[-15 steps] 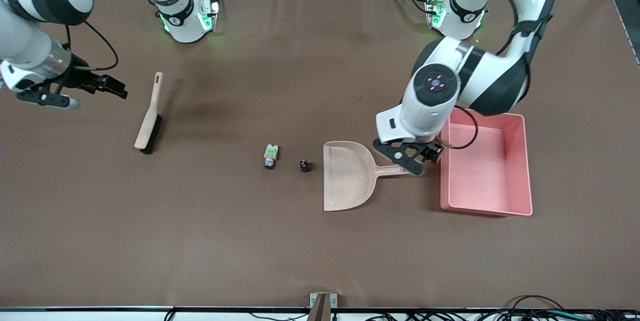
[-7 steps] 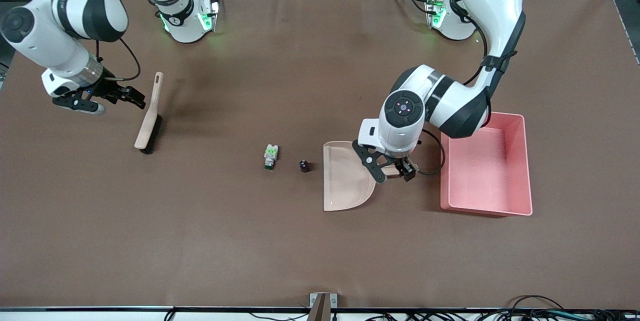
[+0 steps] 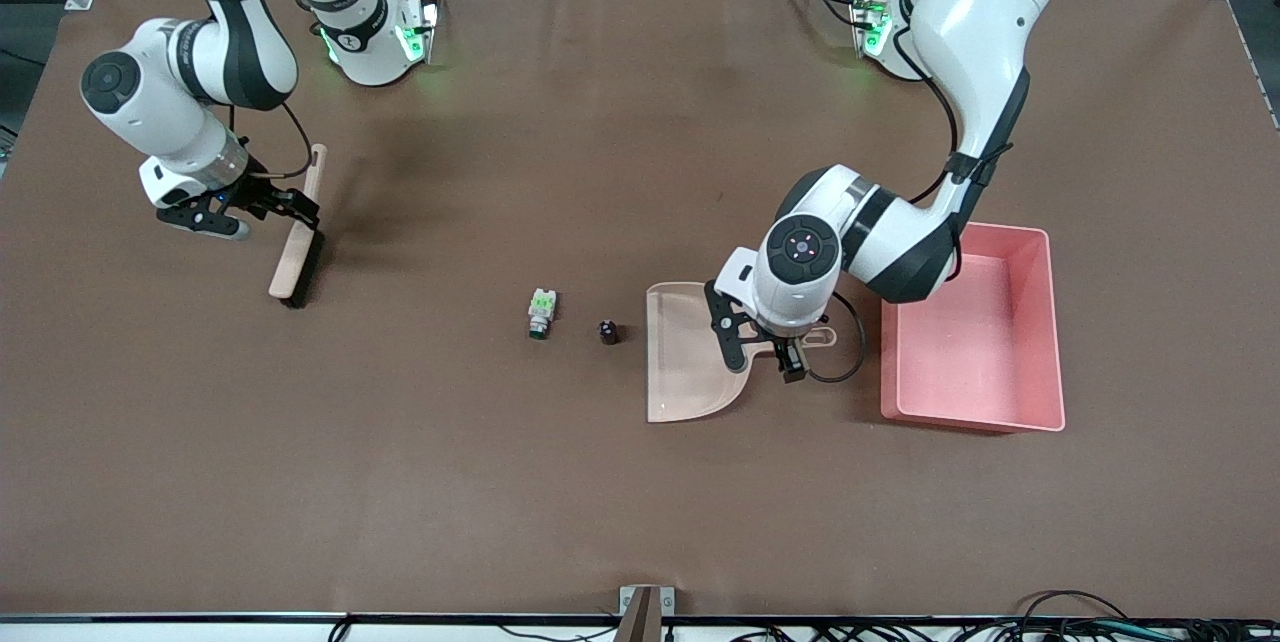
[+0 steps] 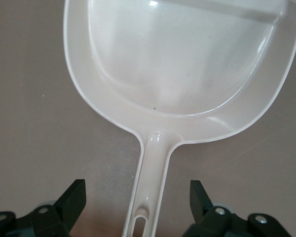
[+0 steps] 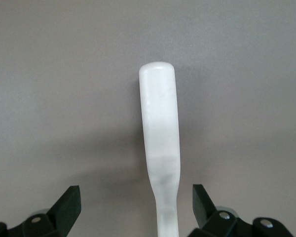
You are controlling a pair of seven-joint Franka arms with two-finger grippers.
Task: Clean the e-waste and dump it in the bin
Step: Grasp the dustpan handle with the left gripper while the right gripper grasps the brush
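Left gripper: my left gripper, right of centre in the front view, is spread wide with a finger on each side of the dustpan's handle; in the left wrist view both fingers stand clear of the handle, so I hold nothing.
Right gripper: my right gripper, at the upper left of the front view, is spread wide astride the brush's handle; in the right wrist view there is a gap on each side, so nothing is gripped.
Dustpan: the beige dustpan lies flat on the counter, its handle pointing toward the bin; apart from a few dark specks, nothing shows in its scoop.
Brush: the beige brush lies on the counter at the upper left of the front view, dark bristles at the end nearer the front camera, its handle running between my right fingers.
Bin: the pink bin stands at the right of the front view, just beside the dustpan's handle end; I see nothing inside it.
E-waste: the white-and-green part and the small dark cylinder sit on the counter near the frame's centre, close together, the cylinder just beside the dustpan's wide mouth; neither is in the dustpan or the bin.
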